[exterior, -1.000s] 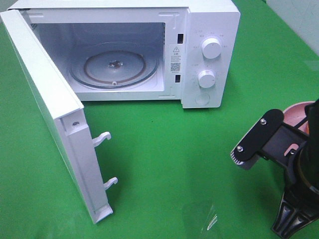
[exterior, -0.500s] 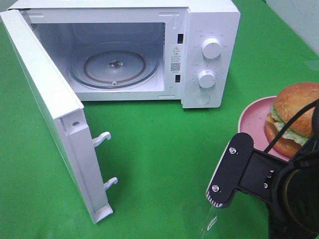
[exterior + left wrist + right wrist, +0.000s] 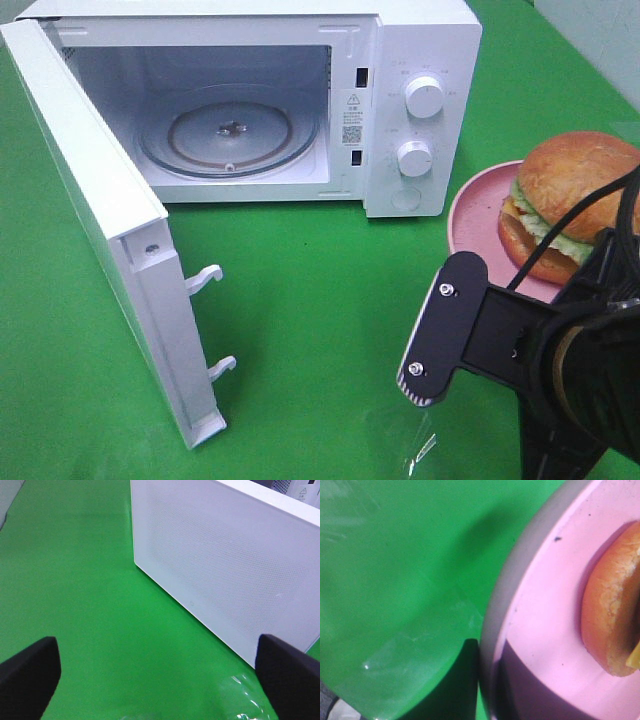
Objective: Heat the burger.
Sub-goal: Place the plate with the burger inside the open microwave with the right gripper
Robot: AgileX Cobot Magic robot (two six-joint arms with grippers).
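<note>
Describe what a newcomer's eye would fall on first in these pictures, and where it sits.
The white microwave stands at the back, its door swung wide to the left and its glass turntable bare. Next comes the burger on a pink plate at the right edge, with a black arm looming just in front.

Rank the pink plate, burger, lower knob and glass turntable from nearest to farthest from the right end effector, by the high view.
1. pink plate, far right.
2. burger, on that plate.
3. lower knob, on the microwave front panel.
4. glass turntable, inside the microwave, left of centre.
</note>
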